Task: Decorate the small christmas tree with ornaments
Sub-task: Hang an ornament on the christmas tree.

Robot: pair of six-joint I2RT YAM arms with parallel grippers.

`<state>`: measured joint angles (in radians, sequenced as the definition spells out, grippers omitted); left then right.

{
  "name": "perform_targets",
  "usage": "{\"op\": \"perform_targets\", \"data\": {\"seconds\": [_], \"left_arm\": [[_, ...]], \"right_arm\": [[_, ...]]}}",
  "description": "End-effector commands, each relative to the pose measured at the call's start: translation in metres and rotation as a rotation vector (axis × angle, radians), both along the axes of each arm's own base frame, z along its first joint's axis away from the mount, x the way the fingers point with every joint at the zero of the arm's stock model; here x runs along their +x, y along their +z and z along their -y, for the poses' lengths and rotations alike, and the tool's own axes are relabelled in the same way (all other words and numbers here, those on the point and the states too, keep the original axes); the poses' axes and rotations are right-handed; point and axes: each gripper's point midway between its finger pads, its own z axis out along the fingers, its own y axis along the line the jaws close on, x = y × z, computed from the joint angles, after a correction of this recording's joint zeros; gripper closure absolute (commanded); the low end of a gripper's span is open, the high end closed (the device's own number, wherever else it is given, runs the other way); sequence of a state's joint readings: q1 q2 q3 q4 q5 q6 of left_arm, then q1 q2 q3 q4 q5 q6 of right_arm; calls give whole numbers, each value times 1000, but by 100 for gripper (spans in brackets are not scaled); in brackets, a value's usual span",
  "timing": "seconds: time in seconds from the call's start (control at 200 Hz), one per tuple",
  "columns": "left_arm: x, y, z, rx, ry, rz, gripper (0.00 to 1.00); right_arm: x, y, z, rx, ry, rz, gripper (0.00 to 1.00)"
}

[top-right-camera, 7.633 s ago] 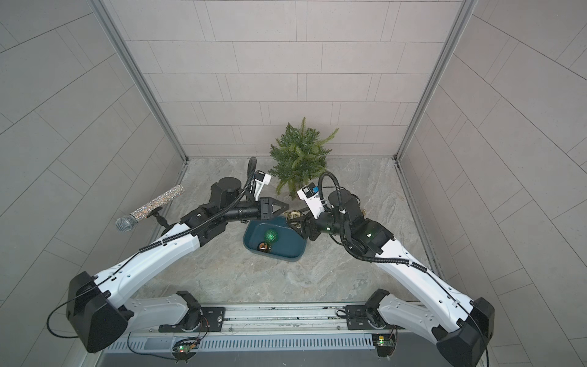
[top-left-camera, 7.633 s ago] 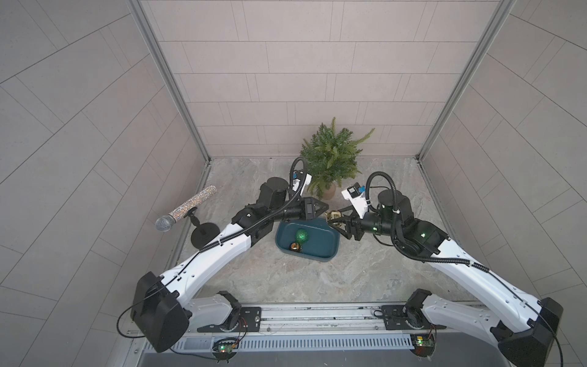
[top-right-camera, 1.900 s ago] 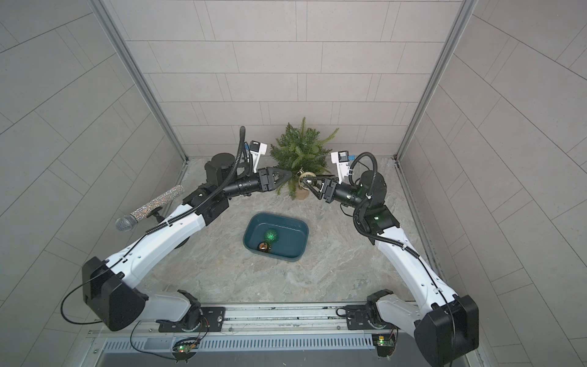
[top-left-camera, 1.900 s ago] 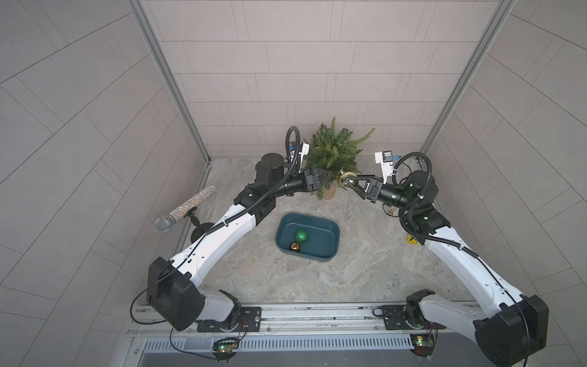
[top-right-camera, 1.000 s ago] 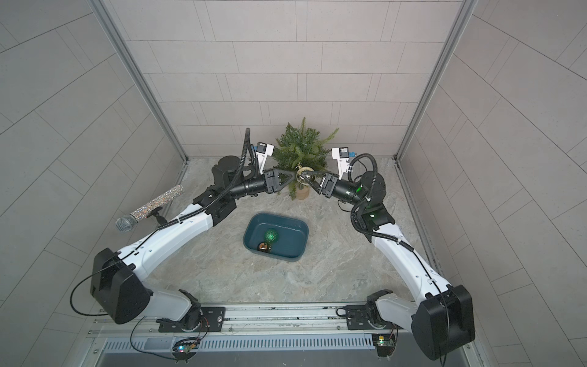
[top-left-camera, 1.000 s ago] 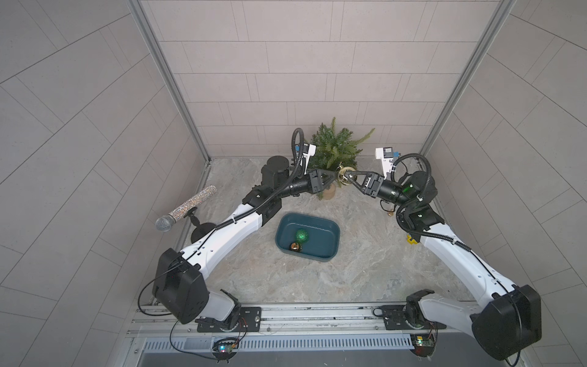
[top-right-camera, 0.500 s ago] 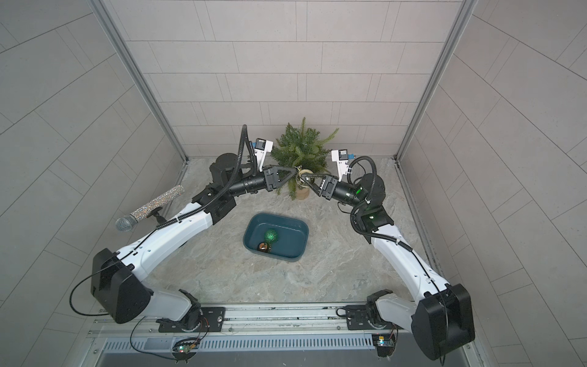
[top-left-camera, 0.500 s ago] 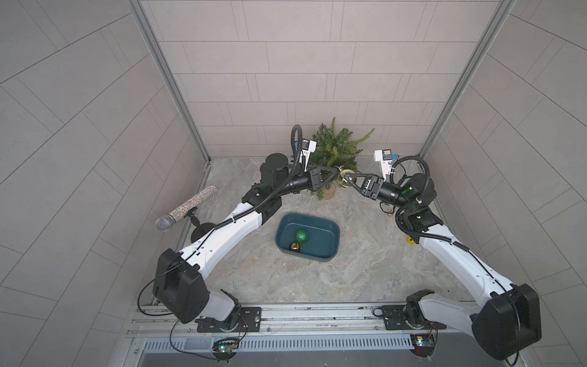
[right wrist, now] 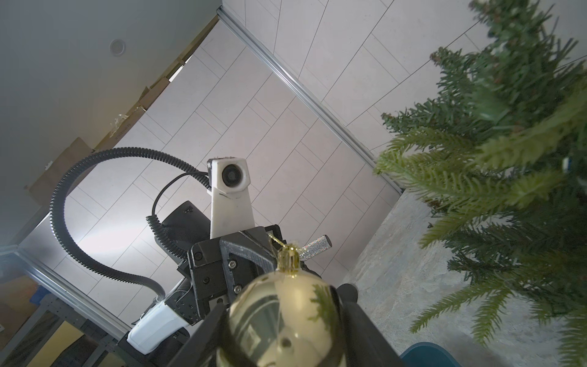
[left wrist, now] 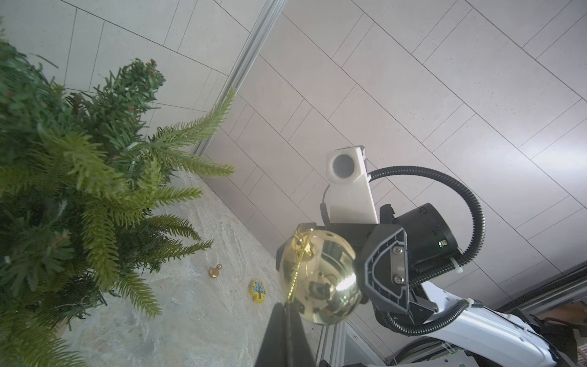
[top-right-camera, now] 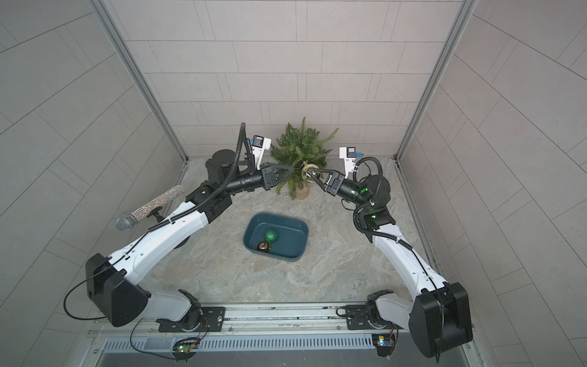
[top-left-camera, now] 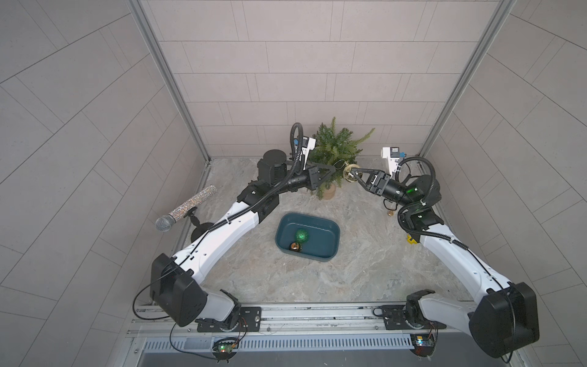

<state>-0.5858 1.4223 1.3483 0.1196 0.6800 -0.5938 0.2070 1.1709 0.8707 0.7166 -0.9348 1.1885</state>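
My left claw (left wrist: 283,314) is clenched on the hanging cord (left wrist: 294,276). My right claw (top-left-camera: 352,174) grasps the pale gold ornament (right wrist: 286,321), its cap pointing toward my left claw. My left arm (top-left-camera: 222,228) and right arm (top-left-camera: 451,251) stretch forward and inward, meeting beside the small christmas tree (top-left-camera: 333,149) at the back of the surface (top-left-camera: 349,273).

The tree (top-left-camera: 335,149) fills the upper centre against the wall (top-left-camera: 301,79). The tub (top-left-camera: 332,232) blocks mid-frame; the desk (top-left-camera: 365,276) below it lies open.
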Motion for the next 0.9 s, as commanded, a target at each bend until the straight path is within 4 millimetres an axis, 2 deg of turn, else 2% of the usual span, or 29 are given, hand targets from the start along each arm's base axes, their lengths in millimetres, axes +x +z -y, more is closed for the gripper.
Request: {"op": "perform_targets", "data": {"seconds": [0.0,0.17,0.42,0.57,0.615,0.69,0.896], "left_arm": [[3,12,4,-1,-6,32,100],[9,11,15,0,-27,19,100],[28,-4,32,22,-33,-22,100],[38,-6,38,27,-24,-33,100],[40,-6,38,28,-19,-35,94],[42,-7,39,28,-15,-34,90],[41,-12,45,32,-38,-35,72]], "right_arm": [[1,10,9,52,-13,24,42],[7,8,17,81,-22,15,42],[22,-2,29,86,-58,-1,42],[31,-5,38,108,-74,-8,42],[34,-6,42,117,-81,-14,42],[39,-8,46,126,-86,-23,43],[41,-14,46,132,-68,-43,43]]}}
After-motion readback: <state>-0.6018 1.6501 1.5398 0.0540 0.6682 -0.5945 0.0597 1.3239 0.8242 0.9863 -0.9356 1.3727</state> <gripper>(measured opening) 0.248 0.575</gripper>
